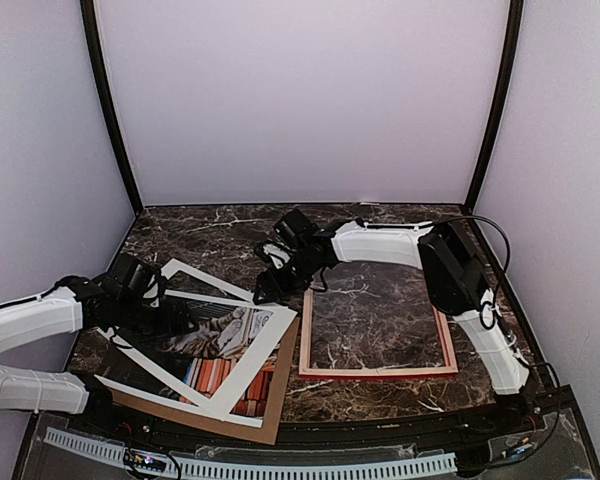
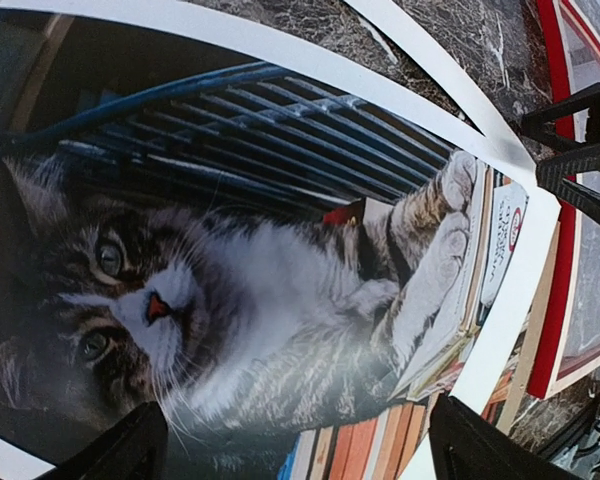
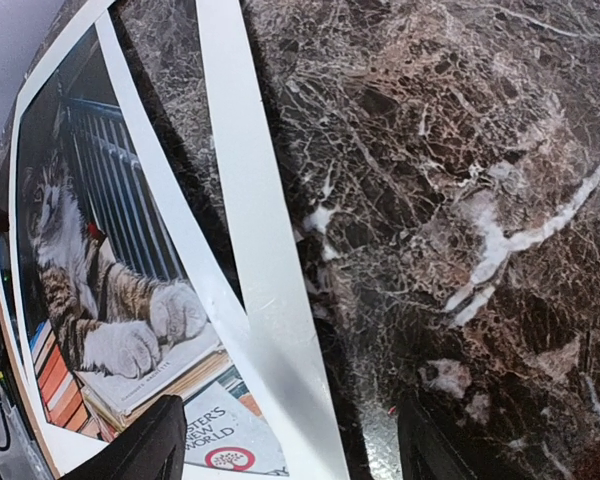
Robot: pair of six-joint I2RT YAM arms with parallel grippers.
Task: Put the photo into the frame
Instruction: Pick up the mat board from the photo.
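Tabletop (image 1: 380, 225) carries the red frame (image 1: 380, 372) flat at right. The photo (image 1: 220, 335) lies left of it, under a white mat (image 1: 258, 362) and on a brown board (image 1: 278, 400). Left pincer (image 2: 298, 430) gapes wide over the photo, empty; right pincer (image 3: 290, 430) is parted, empty, beside the mat.

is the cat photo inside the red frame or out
Out. The tabby-cat paper print lies left under a white mat; the thin red rectangular frame encloses only marble tabletop.

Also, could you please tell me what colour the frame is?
Red; the frame shows it best in the left wrist view.
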